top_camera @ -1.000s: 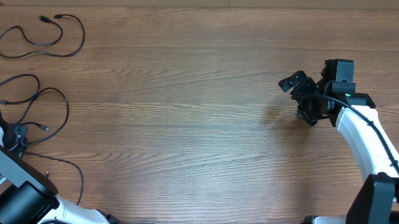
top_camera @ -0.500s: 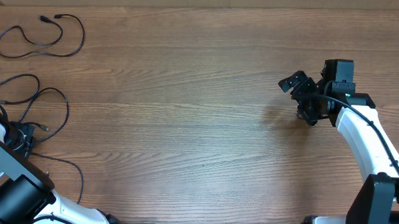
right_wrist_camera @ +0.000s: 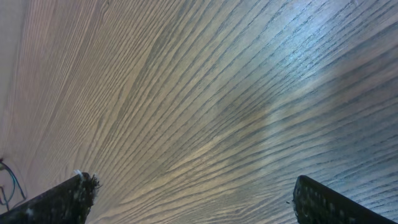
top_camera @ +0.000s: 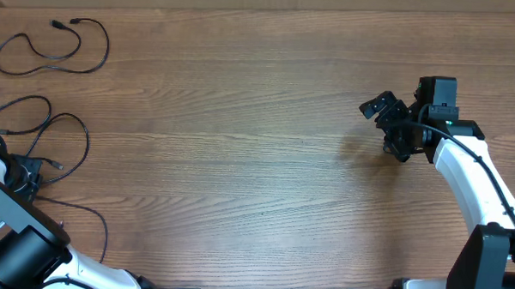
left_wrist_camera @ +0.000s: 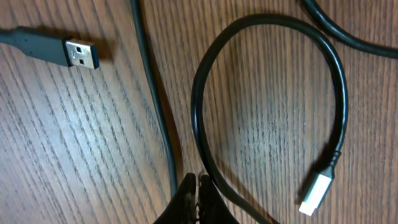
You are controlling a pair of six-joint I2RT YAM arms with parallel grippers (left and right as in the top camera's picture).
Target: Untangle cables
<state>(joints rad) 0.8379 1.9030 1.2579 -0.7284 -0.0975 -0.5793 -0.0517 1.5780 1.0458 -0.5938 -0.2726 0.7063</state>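
Thin black cables lie at the table's left side. One separate cable (top_camera: 107, 47) curls at the far left corner. Other cable loops (top_camera: 87, 141) spread by the left edge, and my left gripper (top_camera: 26, 172) sits among them. In the left wrist view my left gripper (left_wrist_camera: 197, 186) is shut, with nothing seen between its fingers. A thin cord (left_wrist_camera: 155, 93) runs just left of the tips and a thicker loop (left_wrist_camera: 198, 99) just right. A USB plug (left_wrist_camera: 79, 54) and a silver plug (left_wrist_camera: 316, 191) lie nearby. My right gripper (top_camera: 385, 125) hovers open at the right over bare wood (right_wrist_camera: 193, 199).
The wooden table (top_camera: 240, 161) stretches between the two arms. The right arm's white link (top_camera: 467, 182) reaches in from the near right corner. The left arm's base (top_camera: 18, 248) fills the near left corner.
My left arm has shifted slightly toward the far side. The right arm has not moved.
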